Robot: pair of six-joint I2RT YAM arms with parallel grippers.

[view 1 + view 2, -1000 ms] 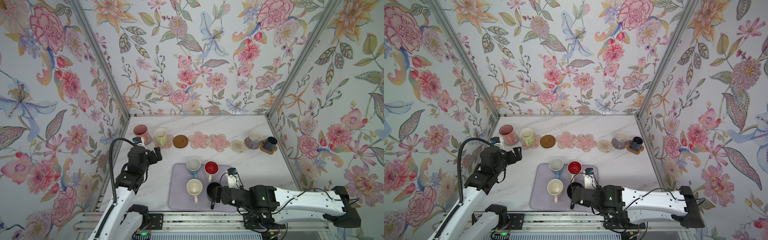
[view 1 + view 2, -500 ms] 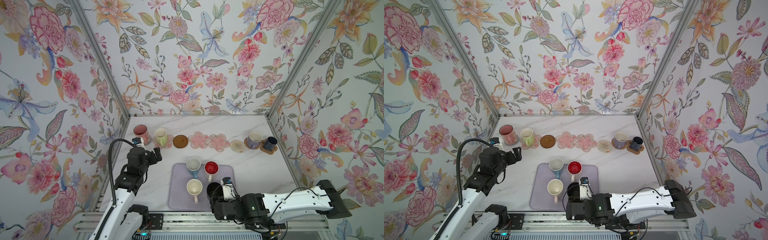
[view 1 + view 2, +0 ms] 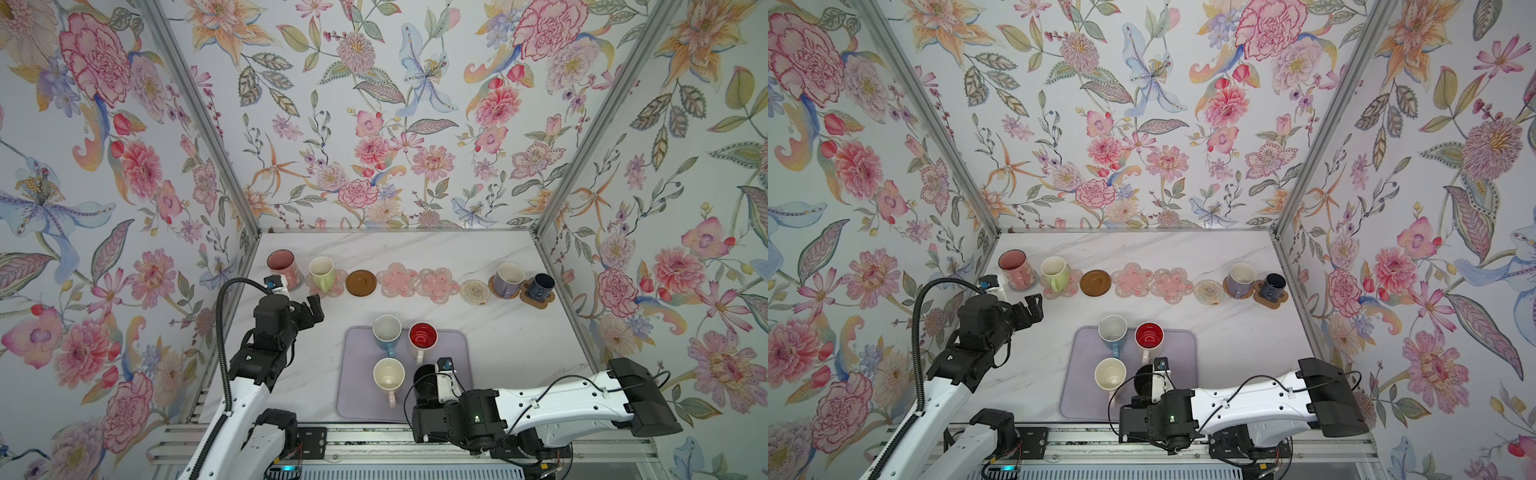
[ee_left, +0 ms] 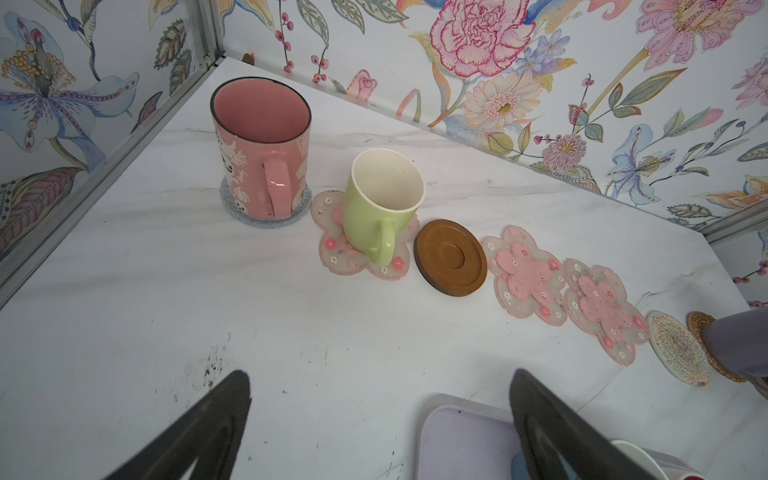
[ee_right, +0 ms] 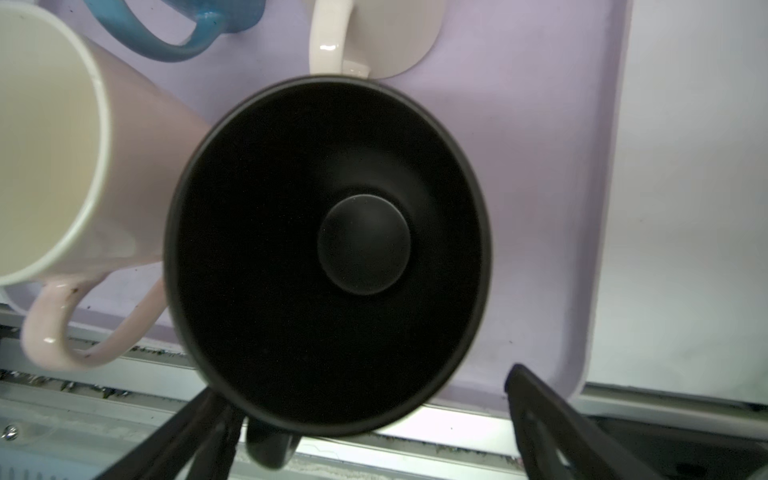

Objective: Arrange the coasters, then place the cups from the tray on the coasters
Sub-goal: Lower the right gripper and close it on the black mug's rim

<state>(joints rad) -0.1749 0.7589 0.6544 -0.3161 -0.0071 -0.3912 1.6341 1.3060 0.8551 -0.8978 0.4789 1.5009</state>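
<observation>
Both top views show the tray (image 3: pixel 355 386) lying flat on the counter (image 3: pixel 395 249) at the middle of its front edge. Four mugs stand on it. The blue mug (image 3: pixel 386 332) and the white mug with a red inside (image 3: pixel 422 336) are on its far half. The cream mug (image 3: pixel 388 374) and the black mug (image 3: pixel 424 378) are on its near half.

The right jaws are spread wide and grasp nothing. In the right wrist view they straddle the black mug's front side, where its handle (image 5: pixel 270 449) sticks out. Whether they touch it I cannot tell.

The left jaws are released and empty, hanging over bare counter near the left edge.

A row of coasters runs across the counter from its left edge to its right edge:
- The tall pink mug (image 4: pixel 262 149) stands on the grey round coaster (image 4: pixel 249 222).
- The lime-green mug (image 4: pixel 382 199) stands on a pink flower coaster (image 4: pixel 332 249).
- The brown disc (image 3: pixel 361 283), two pink flower coasters (image 3: pixel 397 280) (image 3: pixel 435 284) and a pale woven round (image 3: pixel 475 291) are bare.
- The lavender mug (image 3: pixel 508 280) stands on a second woven round (image 4: pixel 697 326).
- The navy mug (image 3: pixel 542 286) stands on the brown paw coaster (image 3: pixel 536 301).
</observation>
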